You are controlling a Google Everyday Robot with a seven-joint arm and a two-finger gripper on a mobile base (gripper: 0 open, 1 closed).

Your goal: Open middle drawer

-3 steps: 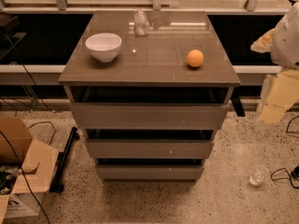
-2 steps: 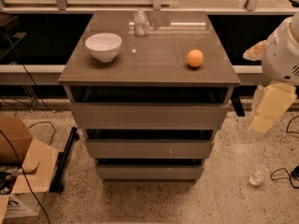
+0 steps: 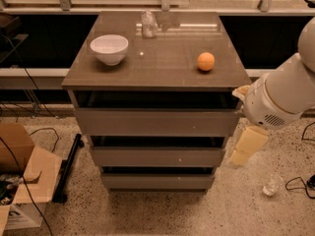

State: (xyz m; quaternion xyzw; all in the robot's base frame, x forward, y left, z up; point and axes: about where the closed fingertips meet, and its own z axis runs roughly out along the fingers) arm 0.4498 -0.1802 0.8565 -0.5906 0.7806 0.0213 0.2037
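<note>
The middle drawer (image 3: 157, 157) is the grey-brown front of medium height in the cabinet, between the taller top front (image 3: 155, 122) and the narrower bottom front (image 3: 157, 181). It is closed and has a tiny pale speck right of its centre. My gripper (image 3: 242, 156) hangs pale below the big white arm joint (image 3: 275, 100), just off the cabinet's right side at the height of the middle drawer. It does not touch the drawer front.
On the cabinet top (image 3: 162, 70) stand a white bowl (image 3: 109, 48), an orange (image 3: 205, 61) and a clear crumpled object (image 3: 148, 24). A cardboard box (image 3: 22, 181) and a black bar (image 3: 69, 167) lie left on the floor. A clear cup (image 3: 271, 186) and cables lie right.
My arm has swung left and down from the right edge of the view. The gripper now sits beside the cabinet's right side at middle-drawer height. The drawers have not moved.
</note>
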